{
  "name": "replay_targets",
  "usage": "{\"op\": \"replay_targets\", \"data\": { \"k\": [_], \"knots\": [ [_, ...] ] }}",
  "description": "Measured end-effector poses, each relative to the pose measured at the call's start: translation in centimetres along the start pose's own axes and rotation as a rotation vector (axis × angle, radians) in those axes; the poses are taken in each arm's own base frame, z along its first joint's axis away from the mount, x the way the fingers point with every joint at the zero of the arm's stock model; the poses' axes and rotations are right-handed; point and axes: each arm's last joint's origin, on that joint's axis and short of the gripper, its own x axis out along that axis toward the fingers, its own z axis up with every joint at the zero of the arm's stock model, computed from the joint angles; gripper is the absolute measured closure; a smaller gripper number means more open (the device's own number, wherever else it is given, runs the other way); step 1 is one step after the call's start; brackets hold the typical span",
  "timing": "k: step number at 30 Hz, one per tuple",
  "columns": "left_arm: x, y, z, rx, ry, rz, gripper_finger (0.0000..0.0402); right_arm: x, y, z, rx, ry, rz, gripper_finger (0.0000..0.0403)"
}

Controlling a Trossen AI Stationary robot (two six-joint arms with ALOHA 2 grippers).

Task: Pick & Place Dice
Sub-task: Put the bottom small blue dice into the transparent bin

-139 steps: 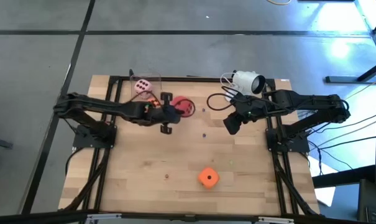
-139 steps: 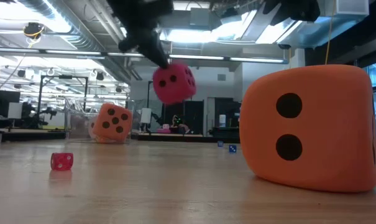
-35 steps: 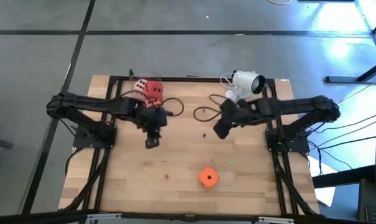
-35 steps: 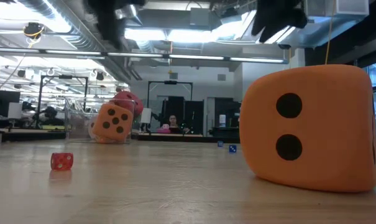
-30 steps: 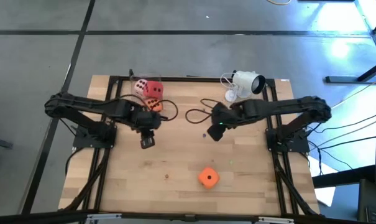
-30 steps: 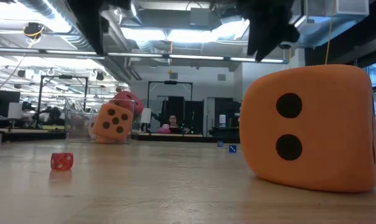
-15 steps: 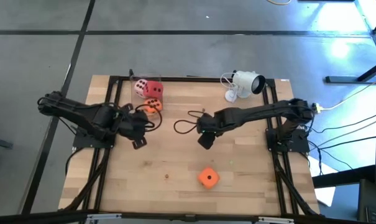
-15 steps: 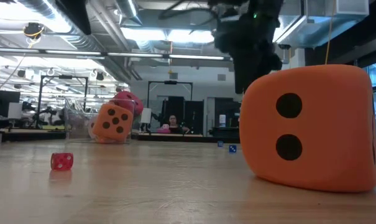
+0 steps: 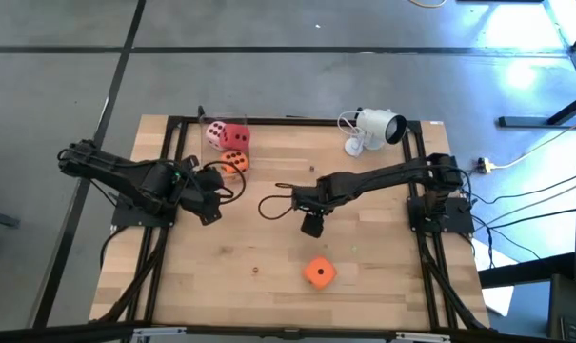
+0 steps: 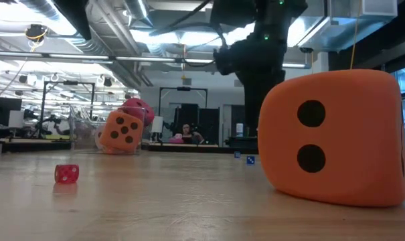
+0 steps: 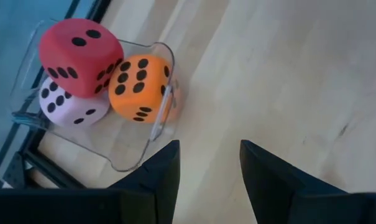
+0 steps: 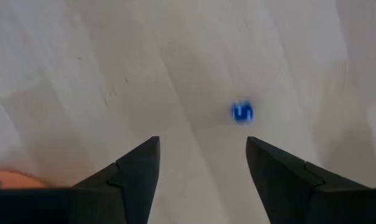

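One orange die point(image 9: 318, 272) rests on the table near its front edge, filling the right of the low view point(image 10: 333, 137). A red die point(image 11: 79, 56), a pale pink die point(image 11: 73, 106) and a second orange die point(image 11: 140, 87) sit in a clear container point(image 11: 153, 134) at the far left; the red one lies on top of the pink one. My right gripper point(image 9: 313, 226) hangs open above the table's middle, just beyond the loose orange die, with nothing between its fingers point(image 12: 200, 162). My left gripper point(image 9: 208, 214) is open and empty point(image 11: 209, 155), nearer the front than the container.
A white camera point(image 9: 378, 124) stands at the far right. A tiny red die point(image 10: 66, 173) lies near the front left and a tiny blue die point(image 12: 242, 112) under my right gripper. A dark cable loop point(image 9: 278, 205) trails from the right arm.
My right gripper has reached out toward the table's near edge and left, coming close to the loose orange die. My left gripper has drawn back toward the table's left edge, away from the container. The red die has gone from my left gripper into the container; the other dice have not moved.
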Motion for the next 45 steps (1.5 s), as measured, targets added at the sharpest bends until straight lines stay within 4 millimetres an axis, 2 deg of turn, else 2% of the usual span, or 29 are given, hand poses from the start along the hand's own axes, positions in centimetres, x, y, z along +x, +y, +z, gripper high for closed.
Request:
{"op": "replay_targets", "data": {
  "k": [3, 11, 14, 26, 35, 40, 45],
  "knots": [
    [0.0, 0.0, 0.0, 0.001, -0.004, 0.007, 0.0241, 0.5, -0.1, 0.0, -0.135, 0.011, -0.013, 0.0174],
    [0.0, 0.0, 0.0, 0.003, -0.007, 0.010, 0.0241, 3.0, -0.5, 0.3, -0.273, 0.069, -0.062, 0.0187],
    [0.0, 0.1, 0.0, 0.003, -0.013, 0.017, 0.0241, 3.3, -0.8, 0.3, -0.282, 0.074, -0.111, 0.0188],
    [0.0, 0.1, 0.1, 0.019, -0.025, 0.031, 0.0242, 3.7, -2.0, 1.1, -0.259, 0.058, -0.088, 0.0188],
    [0.0, 0.1, 0.1, 0.027, -0.034, 0.037, 0.0242, 6.1, -2.0, 1.0, -0.259, 0.128, -0.040, 0.0188],
    [0.0, 0.1, 0.1, 0.027, -0.034, 0.037, 0.0242, 6.4, -2.0, 1.0, -0.261, 0.138, -0.042, 0.0188],
    [0.0, 0.1, 0.1, 0.027, -0.033, 0.037, 0.0242, 6.5, -2.0, 1.0, -0.271, 0.139, -0.040, 0.0212]
  ]
}}
